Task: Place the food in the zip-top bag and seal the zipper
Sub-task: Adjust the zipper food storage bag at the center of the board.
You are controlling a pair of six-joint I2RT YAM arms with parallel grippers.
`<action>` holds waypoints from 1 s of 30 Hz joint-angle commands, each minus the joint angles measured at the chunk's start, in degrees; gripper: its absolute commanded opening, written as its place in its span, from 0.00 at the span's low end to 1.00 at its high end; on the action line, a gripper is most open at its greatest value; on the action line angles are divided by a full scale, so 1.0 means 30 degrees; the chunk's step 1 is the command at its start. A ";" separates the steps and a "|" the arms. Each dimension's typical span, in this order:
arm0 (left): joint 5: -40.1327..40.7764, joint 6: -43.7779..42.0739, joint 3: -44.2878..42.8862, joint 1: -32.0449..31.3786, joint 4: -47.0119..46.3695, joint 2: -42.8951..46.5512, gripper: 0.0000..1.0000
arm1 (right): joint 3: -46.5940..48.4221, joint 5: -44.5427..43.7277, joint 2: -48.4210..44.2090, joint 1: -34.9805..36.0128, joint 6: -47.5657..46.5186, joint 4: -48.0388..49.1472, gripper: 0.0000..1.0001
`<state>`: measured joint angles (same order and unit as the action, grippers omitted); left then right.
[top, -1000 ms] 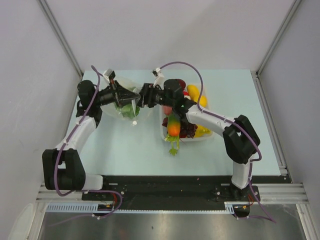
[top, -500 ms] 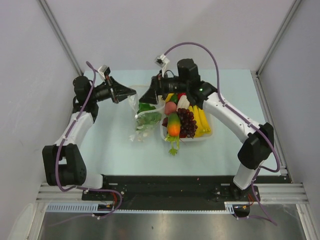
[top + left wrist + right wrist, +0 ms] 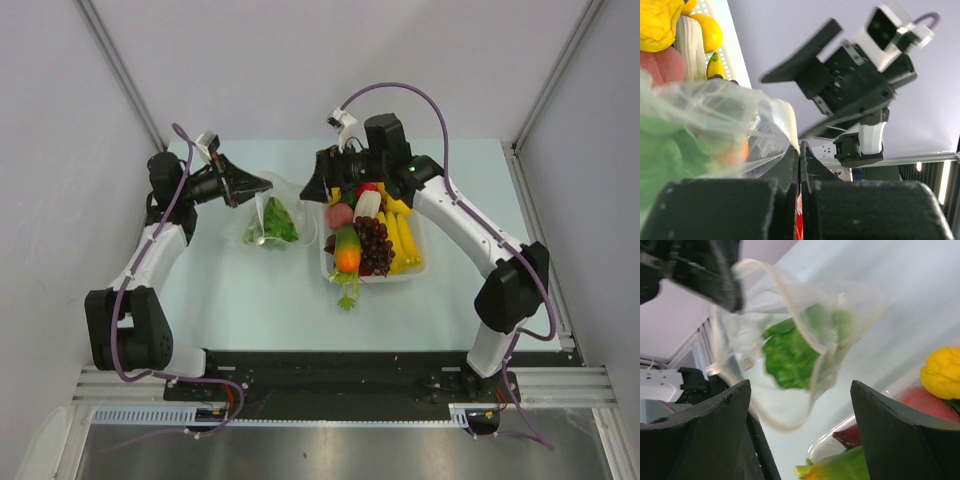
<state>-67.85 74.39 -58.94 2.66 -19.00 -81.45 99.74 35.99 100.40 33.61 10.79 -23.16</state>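
The clear zip-top bag (image 3: 268,225) hangs from my left gripper (image 3: 264,186), which is shut on its rim. The green lettuce (image 3: 277,222) is inside it. In the left wrist view the jaws (image 3: 800,150) pinch the bag's edge, with the bag (image 3: 715,120) spreading to the left. My right gripper (image 3: 318,186) is open and empty, just right of the bag. In the right wrist view (image 3: 800,385) the bag's mouth gapes, its zipper (image 3: 790,300) curving open around the lettuce (image 3: 795,352). Carrot (image 3: 347,250), grapes (image 3: 374,240) and bananas (image 3: 402,240) lie in the tray.
The white tray (image 3: 408,277) stands right of the bag, under the right arm, and also holds yellow fruits (image 3: 392,200) and a red-pink fruit (image 3: 339,214). The carrot's green stem (image 3: 346,293) sticks out over the tray's near edge. Grey walls enclose the table.
My right gripper has let go of the bag, opened and drawn back to the right over the tray. The bag with the lettuce now hangs from the left gripper alone.
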 commanded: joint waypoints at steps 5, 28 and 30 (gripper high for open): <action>-0.0292 -0.0686 -0.0687 0.0110 -0.0257 0.0196 0.00 | 0.1233 -0.0983 0.2625 0.0195 -0.0254 -0.1942 0.77; 1.4235 -2.6847 -0.8072 -0.1823 2.6551 0.1806 0.00 | 0.9530 -0.1525 0.5793 0.1951 0.0366 -0.5784 0.00; 1.4852 -2.7081 -0.7777 -0.1823 2.6607 0.2101 0.00 | 0.8794 -0.2761 0.5732 0.1808 0.0095 -0.5786 0.02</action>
<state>-31.29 -0.23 -83.66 -2.72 55.92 -78.17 125.78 37.17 118.63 38.17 15.29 -37.39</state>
